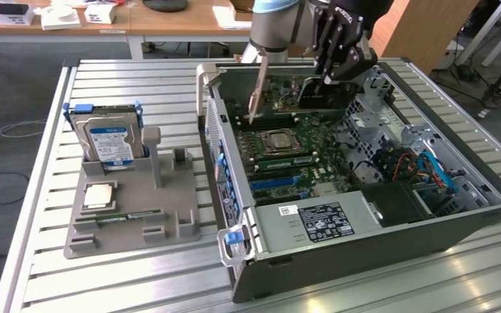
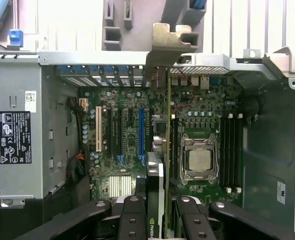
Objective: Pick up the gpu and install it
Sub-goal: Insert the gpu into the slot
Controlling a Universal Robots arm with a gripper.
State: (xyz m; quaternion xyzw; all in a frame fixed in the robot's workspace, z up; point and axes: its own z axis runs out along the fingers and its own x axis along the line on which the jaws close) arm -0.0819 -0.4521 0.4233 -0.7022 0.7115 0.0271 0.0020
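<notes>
The gpu (image 1: 313, 92) hangs edge-down over the far part of the open computer case (image 1: 459, 225), above the motherboard (image 1: 299, 153). Its metal end bracket (image 1: 257, 91) points down on the exterior view's left side. My gripper (image 1: 336, 65) is shut on the card's top edge. In the wrist view the gpu (image 2: 160, 150) appears edge-on between my gripper's (image 2: 157, 212) black fingers (image 2: 131, 220). It lines up between the blue slot (image 2: 141, 132) and the CPU socket (image 2: 199, 159), with its bracket (image 2: 168, 42) over the case's rear wall.
A grey parts holder (image 1: 133, 225) stands on the slatted table at the exterior view's left. It carries a silver hard drive with a blue label (image 1: 111, 140), a chip (image 1: 100, 194) and a narrow RAM stick (image 1: 128, 215). The power supply (image 1: 320, 222) fills the case's near end.
</notes>
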